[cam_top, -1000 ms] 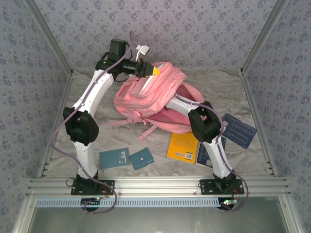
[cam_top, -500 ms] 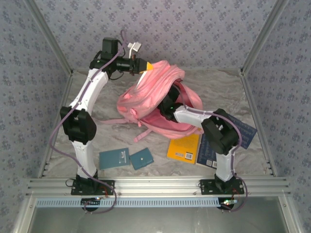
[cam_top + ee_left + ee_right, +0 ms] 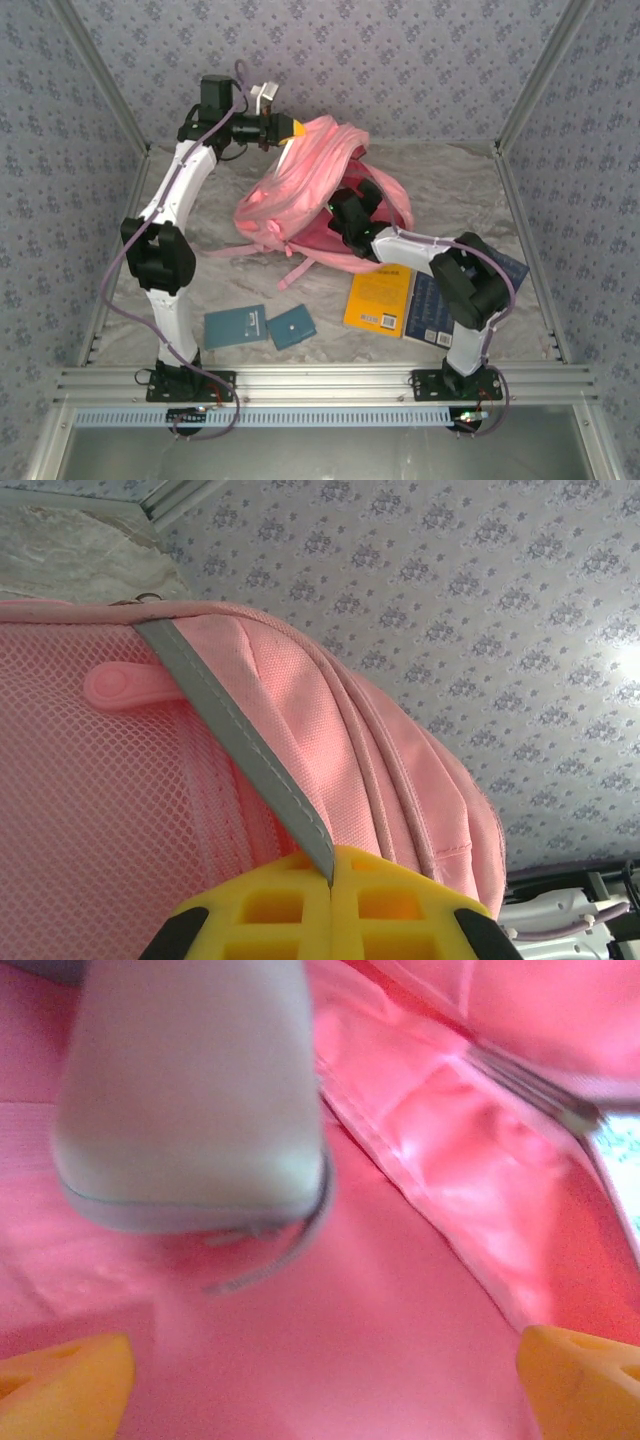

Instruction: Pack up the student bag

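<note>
The student bag point(image 3: 310, 165) is a soft pink backpack lying at the back middle of the table, its top pulled up and to the left. My left gripper point(image 3: 293, 128) is shut on the bag's grey stripe point(image 3: 240, 750), which runs into the closed yellow pads of the left gripper point(image 3: 332, 865). My right gripper point(image 3: 345, 208) sits at the bag's open mouth. In the right wrist view the right gripper point(image 3: 320, 1360) is open over pink lining, holding nothing. A pale grey case point(image 3: 190, 1100) lies inside the bag, just ahead of the fingers point(image 3: 60, 1380).
A yellow book point(image 3: 378, 300) and a dark blue book point(image 3: 432, 310) lie in front of the bag, with another blue book point(image 3: 495, 265) at the right. Two teal notebooks point(image 3: 235, 326) point(image 3: 292, 327) lie at the near left. A pink strap point(image 3: 225, 252) trails left.
My left gripper has pulled the bag's top further back and left, opening the mouth wider. The right arm's elbow has swung right and nearer, and its gripper now shows at the opening.
</note>
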